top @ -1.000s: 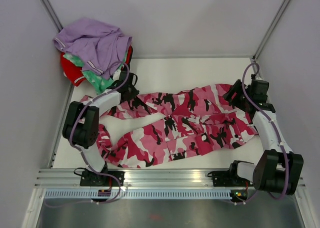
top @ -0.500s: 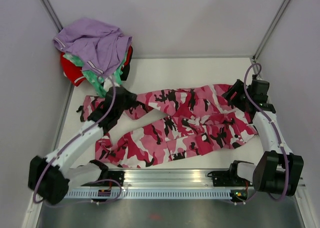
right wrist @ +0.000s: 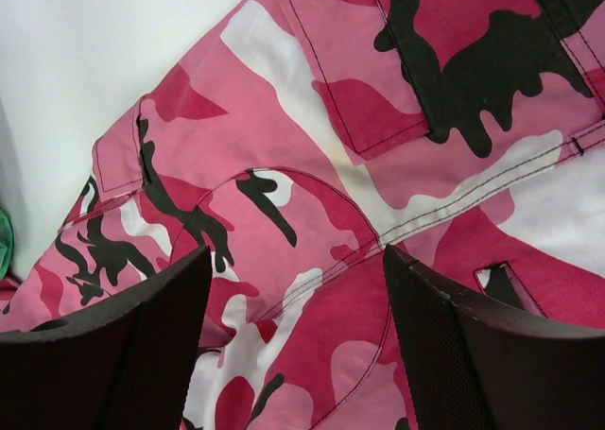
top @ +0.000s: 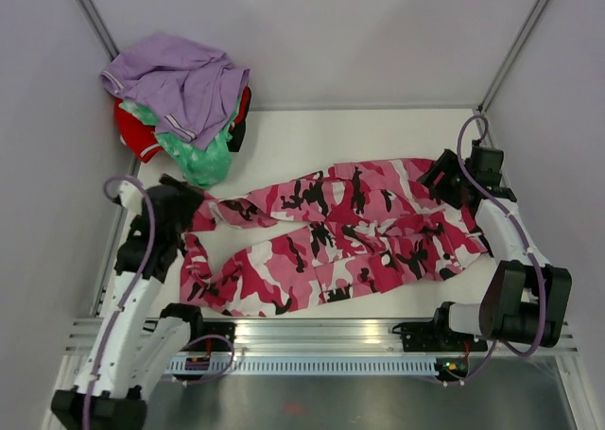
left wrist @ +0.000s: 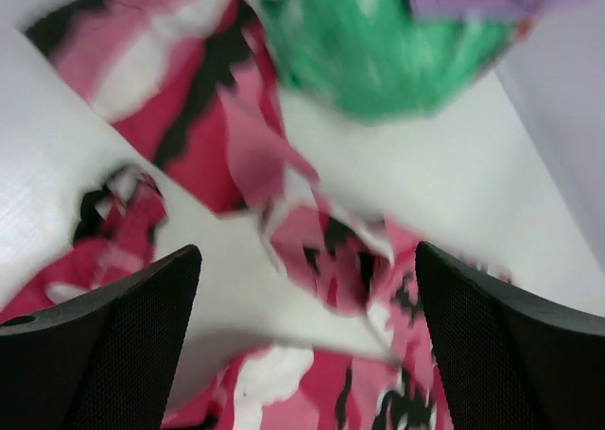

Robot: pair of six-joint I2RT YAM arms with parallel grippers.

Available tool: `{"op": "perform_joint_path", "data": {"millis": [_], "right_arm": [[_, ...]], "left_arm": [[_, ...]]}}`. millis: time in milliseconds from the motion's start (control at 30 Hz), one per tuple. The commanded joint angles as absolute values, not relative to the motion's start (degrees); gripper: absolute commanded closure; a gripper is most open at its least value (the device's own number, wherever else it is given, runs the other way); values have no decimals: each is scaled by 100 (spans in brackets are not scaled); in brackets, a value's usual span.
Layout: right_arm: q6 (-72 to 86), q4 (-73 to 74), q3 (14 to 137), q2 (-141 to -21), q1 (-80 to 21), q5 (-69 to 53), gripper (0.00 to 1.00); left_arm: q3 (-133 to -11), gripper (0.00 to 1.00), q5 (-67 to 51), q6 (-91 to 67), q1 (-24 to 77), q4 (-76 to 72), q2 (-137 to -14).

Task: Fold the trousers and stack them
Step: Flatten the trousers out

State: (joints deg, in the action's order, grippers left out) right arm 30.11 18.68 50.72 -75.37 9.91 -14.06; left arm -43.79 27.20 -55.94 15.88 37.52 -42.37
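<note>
**Overhead view.** The trousers [top: 350, 232] lie flat on the white surface [top: 331, 132], with the waist to the right and both legs running left. The upper leg ends near the left edge. The lower leg slants toward the near-left corner, and bare surface shows between the two legs there. The left hand [top: 192, 201] sits at the cuff end of the upper leg. The right hand [top: 442, 177] sits at the far corner of the waist. A heap of other clothes fills the far-left corner, well apart from the waist but just beside the upper cuff: a lavender garment [top: 175, 80] on top, with green cloth [top: 198, 156] and red cloth [top: 132, 132] under it.

**Left wrist view (blurred).** The fingers [left wrist: 104, 345] of the left hand [left wrist: 302, 340] stand spread wide, with nothing pinched between them. A crumpled end of the trousers [left wrist: 198, 137] lies under the gap, and the green cloth [left wrist: 378, 43] lies beyond it. Whether the fingertips touch the fabric cannot be told.

**Right wrist view.** The right hand [right wrist: 293, 345] is likewise spread, and its fingers [right wrist: 104, 354] flank the seat of the trousers [right wrist: 321, 165]. Dark stitching outlines a pocket and seams there. The hand grips no cloth.
</note>
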Motion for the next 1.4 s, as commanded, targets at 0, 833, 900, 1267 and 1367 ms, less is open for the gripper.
{"op": "perform_joint_path", "data": {"millis": [0,833,900,1267,1367], "right_arm": [[3076,1652,5343,-7751,993,-1424,20],[3217,1213,5625,-8358,976,-1459,20],[3260,1169,5651,-8411,984,-1433,20],[3366,949,5722,-8736,967,-1468,21],[3331,941,5713,-8763,967,-1398,20]], "left_arm": [[-4535,0,1451,-5037,-477,3579,-4937],[-6591,9,984,-1575,-2444,1987,-10098],[-6644,9,854,-1172,-2417,1899,-10213],[-7312,27,474,-730,-2136,2056,-11179],[-7515,72,711,-686,-2013,2311,-11399]]}}
